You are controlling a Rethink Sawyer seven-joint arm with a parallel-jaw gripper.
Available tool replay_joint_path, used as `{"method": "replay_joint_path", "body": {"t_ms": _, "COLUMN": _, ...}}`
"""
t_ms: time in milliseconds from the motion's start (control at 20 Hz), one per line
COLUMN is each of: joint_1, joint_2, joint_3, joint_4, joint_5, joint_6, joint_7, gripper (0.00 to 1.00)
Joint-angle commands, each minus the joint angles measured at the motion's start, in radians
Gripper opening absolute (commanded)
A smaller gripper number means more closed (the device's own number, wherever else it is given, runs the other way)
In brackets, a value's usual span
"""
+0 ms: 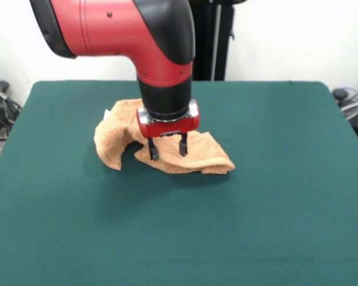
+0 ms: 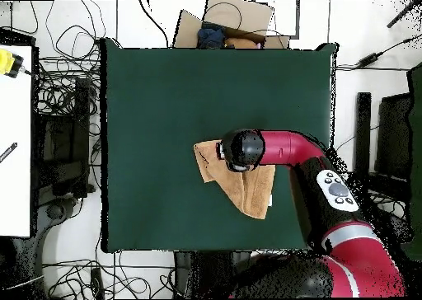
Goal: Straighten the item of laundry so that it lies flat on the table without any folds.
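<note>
The fingers [image 1: 167, 148] hang open and empty directly above the crumpled towel [image 1: 167, 156] on the green worktop [image 1: 274, 196], perhaps touching; its long axis runs diagonally.

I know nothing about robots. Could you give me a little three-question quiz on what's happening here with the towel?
1. True or false: the towel lies flat on the table.
2. The gripper is: A) far off at a table corner, B) right over the towel, C) out of sight.
3. Fill in: the gripper's two dark fingers point ____ at the cloth.

Key:
1. False, it is bunched with folds.
2. B.
3. Down; they stand apart, with nothing seen between them.
</note>
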Motion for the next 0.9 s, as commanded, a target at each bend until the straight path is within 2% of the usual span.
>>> {"method": "replay_joint_path", "body": {"t_ms": 50, "joint_1": -0.030, "joint_2": 0.033, "joint_3": 0.094, "joint_4": 0.037, "joint_5": -0.075, "joint_6": -0.030, "joint_7": -0.147, "gripper": 1.00}}
{"method": "replay_joint_path", "body": {"t_ms": 300, "joint_1": -0.036, "joint_2": -0.009, "joint_3": 0.116, "joint_4": 0.034, "joint_5": -0.068, "joint_6": 0.039, "joint_7": -0.161, "gripper": 1.00}}
{"method": "replay_joint_path", "body": {"t_ms": 550, "joint_1": -0.048, "joint_2": -0.005, "joint_3": 0.135, "joint_4": 0.037, "joint_5": -0.071, "joint_6": 0.022, "joint_7": -0.153, "gripper": 1.00}}
{"method": "replay_joint_path", "body": {"t_ms": 600, "joint_1": -0.049, "joint_2": -0.005, "joint_3": 0.137, "joint_4": 0.038, "joint_5": -0.073, "joint_6": 0.021, "joint_7": -0.151, "gripper": 0.00}}
{"method": "replay_joint_path", "body": {"t_ms": 900, "joint_1": -0.042, "joint_2": -0.014, "joint_3": 0.140, "joint_4": 0.038, "joint_5": -0.081, "joint_6": 0.034, "joint_7": -0.152, "gripper": 0.00}}
